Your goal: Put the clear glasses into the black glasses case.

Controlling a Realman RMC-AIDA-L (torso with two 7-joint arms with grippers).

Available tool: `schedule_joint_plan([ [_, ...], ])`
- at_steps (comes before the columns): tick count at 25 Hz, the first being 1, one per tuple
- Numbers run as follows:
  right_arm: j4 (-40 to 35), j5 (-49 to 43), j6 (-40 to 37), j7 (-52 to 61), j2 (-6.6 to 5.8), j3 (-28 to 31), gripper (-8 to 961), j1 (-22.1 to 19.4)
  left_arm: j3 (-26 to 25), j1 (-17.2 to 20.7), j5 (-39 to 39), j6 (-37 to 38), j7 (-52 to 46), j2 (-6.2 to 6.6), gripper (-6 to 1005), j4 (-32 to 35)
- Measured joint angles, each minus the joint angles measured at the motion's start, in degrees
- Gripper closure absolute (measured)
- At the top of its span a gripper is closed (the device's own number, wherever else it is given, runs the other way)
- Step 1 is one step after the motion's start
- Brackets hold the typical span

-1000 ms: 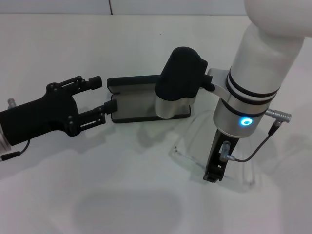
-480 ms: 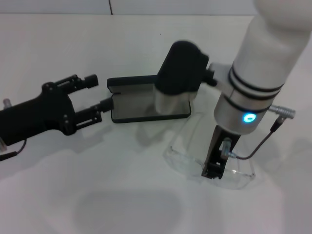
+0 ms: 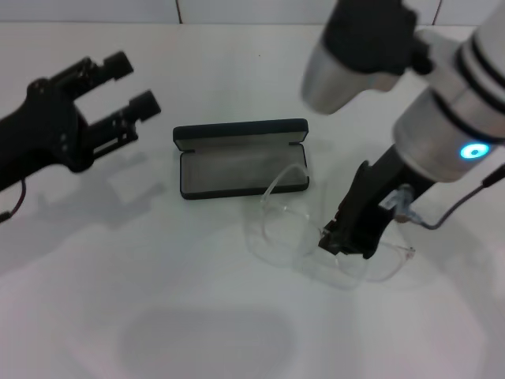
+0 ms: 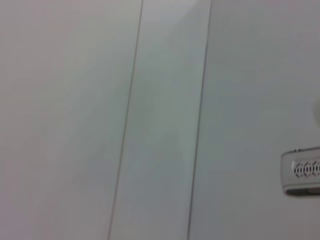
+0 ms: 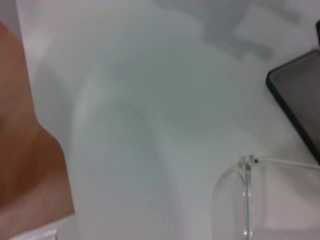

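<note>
Clear glasses look light, thin, slippery plastic, pinched at front rim by right gripper fingers beside open black glasses case; left gripper fingers spread wide, moving up.

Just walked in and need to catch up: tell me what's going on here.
The right gripper is shut on the clear glasses, holding them just in front of the black glasses case, which lies open on the white table. The glasses are not in the case yet. The left gripper is open, off to the case's left.

Head view overhead; wrist views close-in
</note>
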Motion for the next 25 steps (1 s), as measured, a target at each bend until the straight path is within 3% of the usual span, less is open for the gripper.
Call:
schedule_joint_plan([
  [7,-9.43,6.25,-1.13,-6.63,-0.04,8.22,874,-7.65,0.22,-2.39,-2.62,2.24,-4.35,0.03,303,0.55],
  [12,-8.98,20.0,1.62,-24.38,0.27,17.3,875,-16.93,1.14,-2.99,-5.92,3.33,-6.02,-0.19,330,2.17],
  [15,1.01,34.29,2.04,-39.86,0.14,21.68,875,-20.36,2.72,-3.51,-9.39,4.3,-6.24,-0.19,357,2.47],
  [19,21.77,50.71,-3.59,-60.43,-0.59,26.43,876,-20.29,4.28,-5.89,-10.75,4.29,-8.56,-0.14,541,2.7],
  [21,31.4,53.78,-8.25,-67.55,-0.62,29.54,876,-18.4,4.47,-7.2,-10.37,4.15,-10.58,-0.13,625,2.75],
  [25,41.49,53.99,-11.78,-74.07,-0.6,32.26,877,-16.0,4.68,-9.63,-9.42,4.01,-14.66,-0.14,776,2.67],
])
